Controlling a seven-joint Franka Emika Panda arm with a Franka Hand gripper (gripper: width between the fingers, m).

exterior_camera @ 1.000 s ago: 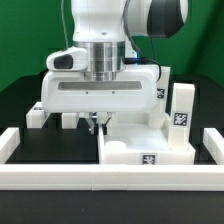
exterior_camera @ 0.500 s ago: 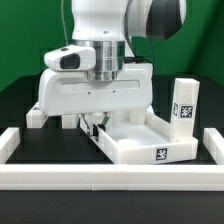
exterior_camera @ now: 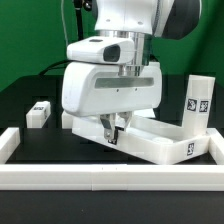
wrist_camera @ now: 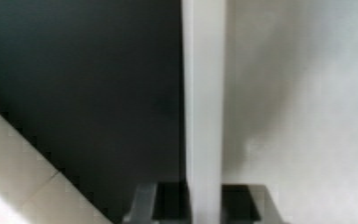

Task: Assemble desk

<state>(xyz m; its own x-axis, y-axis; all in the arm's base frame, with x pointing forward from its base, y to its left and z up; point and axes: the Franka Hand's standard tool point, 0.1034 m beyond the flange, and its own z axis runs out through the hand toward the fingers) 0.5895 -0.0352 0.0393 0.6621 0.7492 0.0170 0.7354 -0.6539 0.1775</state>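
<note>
The white rimmed tabletop lies tilted on the black table, at the exterior view's right. One square leg with tags stands upright at its far right corner. My gripper reaches down at the panel's left part and is shut on its rim. In the wrist view the rim runs as a white strip between my two fingers, with the gripper closed around it. A loose leg lies on the table at the exterior view's left. Another loose leg partly shows just right of it.
A long low white border wall runs along the front, with a side piece at the exterior view's left. The arm's large white hand body blocks the view of the table's middle behind it.
My arm has moved toward the exterior view's right with the tabletop, which has slid and turned that way. The loose leg at the left has stayed in view.
</note>
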